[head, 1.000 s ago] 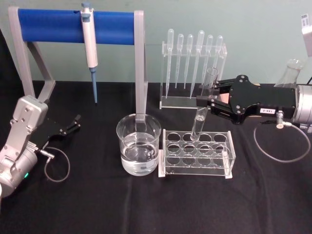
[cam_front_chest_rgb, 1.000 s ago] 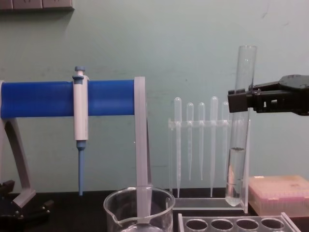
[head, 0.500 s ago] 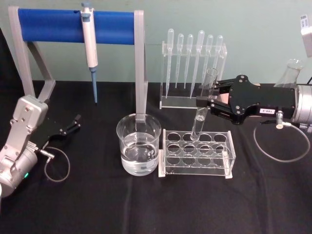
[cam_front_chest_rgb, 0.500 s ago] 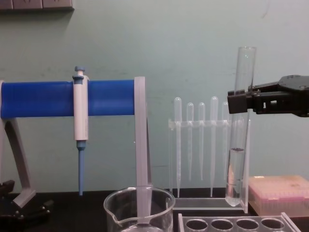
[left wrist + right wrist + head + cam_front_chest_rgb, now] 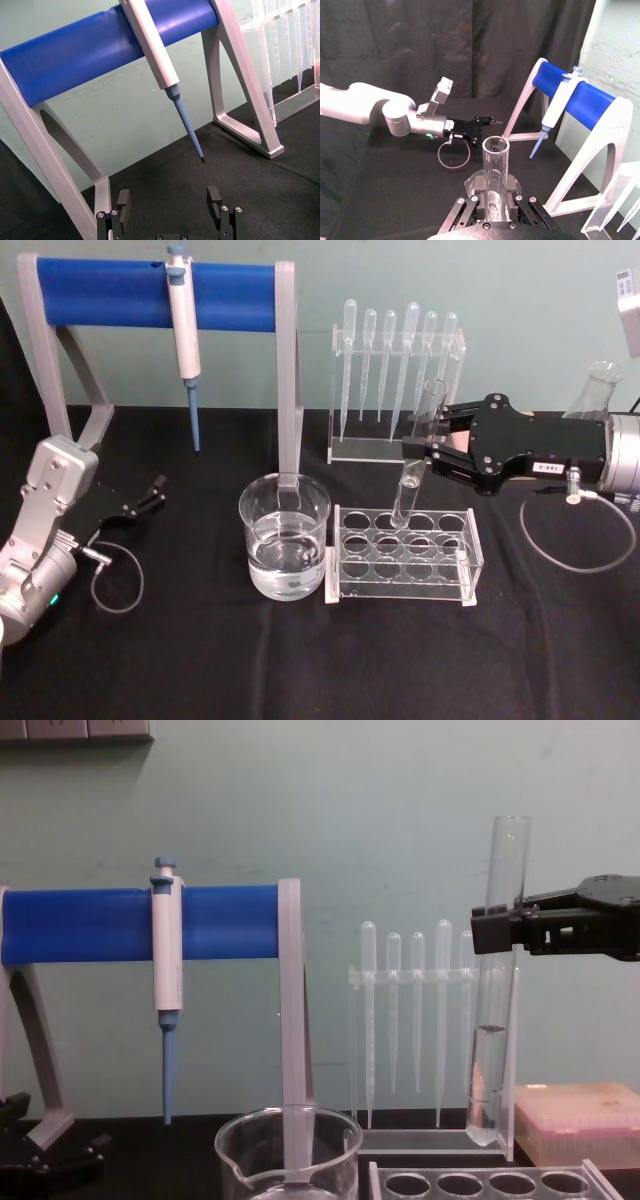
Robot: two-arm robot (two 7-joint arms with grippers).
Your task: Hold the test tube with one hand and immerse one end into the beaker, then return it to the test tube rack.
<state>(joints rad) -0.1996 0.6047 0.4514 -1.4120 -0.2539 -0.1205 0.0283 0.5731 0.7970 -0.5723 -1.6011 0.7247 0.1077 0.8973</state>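
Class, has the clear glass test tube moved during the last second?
No. The clear glass test tube keeps its place against the clear pipette stand behind, in the right end effector.

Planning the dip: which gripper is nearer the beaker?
Right. The right gripper, shut on the test tube, hangs above the rack beside the beaker; the left gripper sits open, farther off leftward.

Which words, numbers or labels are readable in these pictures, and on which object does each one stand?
White label on the right tool, which holds the tube: some characters, too blurred to read.
No other text can be read.
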